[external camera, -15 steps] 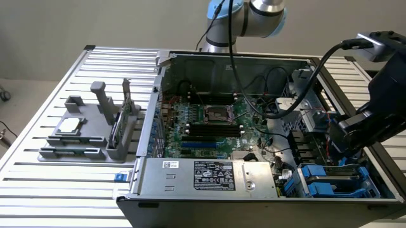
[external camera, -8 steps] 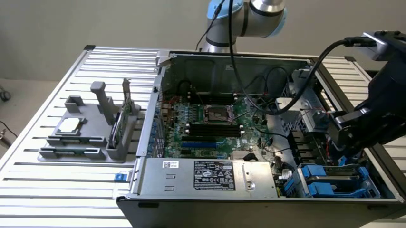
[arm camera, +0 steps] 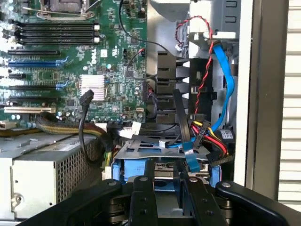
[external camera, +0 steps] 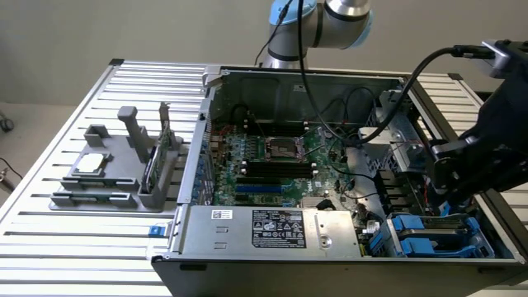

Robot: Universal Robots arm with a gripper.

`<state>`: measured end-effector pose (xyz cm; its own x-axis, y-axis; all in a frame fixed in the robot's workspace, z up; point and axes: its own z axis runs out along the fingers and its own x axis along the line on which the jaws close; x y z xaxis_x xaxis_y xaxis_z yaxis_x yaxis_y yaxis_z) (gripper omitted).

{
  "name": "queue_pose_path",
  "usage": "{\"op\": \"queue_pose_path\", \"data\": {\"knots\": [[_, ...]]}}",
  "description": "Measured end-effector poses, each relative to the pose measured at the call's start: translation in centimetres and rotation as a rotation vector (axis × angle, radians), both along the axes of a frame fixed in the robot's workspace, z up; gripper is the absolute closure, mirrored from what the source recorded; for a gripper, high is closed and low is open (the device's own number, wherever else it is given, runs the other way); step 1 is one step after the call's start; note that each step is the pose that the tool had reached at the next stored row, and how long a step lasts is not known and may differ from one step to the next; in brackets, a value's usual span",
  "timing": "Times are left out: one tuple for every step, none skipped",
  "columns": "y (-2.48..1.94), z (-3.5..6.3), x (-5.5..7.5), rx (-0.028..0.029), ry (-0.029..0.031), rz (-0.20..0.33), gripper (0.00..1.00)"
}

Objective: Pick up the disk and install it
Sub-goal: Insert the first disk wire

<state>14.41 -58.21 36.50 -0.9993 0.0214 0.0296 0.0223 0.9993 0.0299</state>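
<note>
Wrist view, end effector (arm camera: 166, 180) right up against the blue-bracketed disk (arm camera: 123, 173), motherboard (arm camera: 70, 70) farther beyond, I cannot tell whether it's clamped.

Plain beige wall (external camera: 123, 31) behind, pale floor (external camera: 33, 142) at the exterior view's left, slatted metal table (external camera: 74, 260); even, soft light

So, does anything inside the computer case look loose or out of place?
Yes, the blue cable hangs loose beside the motherboard; its end seems unplugged and rests over the disk. A black cable with a free connector also stands out.
</note>
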Motion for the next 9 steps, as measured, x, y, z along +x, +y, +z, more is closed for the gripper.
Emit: {"op": "queue_pose_path", "data": {"knots": [[0.00, 0.00, 0.00, -0.0001, 0.0000, -0.018, 0.69], [0.00, 0.00, 0.00, 0.0000, 0.0000, -0.037, 0.69], [0.00, 0.00, 0.00, 0.0000, 0.0000, -0.055, 0.69], [0.00, -0.01, 0.00, 0.0000, 0.0000, -0.073, 0.69], [0.00, -0.01, 0.00, 0.0000, 0.0000, -0.091, 0.69], [0.00, -0.01, 0.00, 0.0000, 0.0000, -0.109, 0.69], [0.00, -0.01, 0.00, 0.0000, 0.0000, -0.127, 0.69], [0.00, -0.01, 0.00, 0.0000, 0.0000, -0.144, 0.69], [0.00, -0.02, 0.00, 0.0000, 0.0000, -0.164, 0.69]]}}
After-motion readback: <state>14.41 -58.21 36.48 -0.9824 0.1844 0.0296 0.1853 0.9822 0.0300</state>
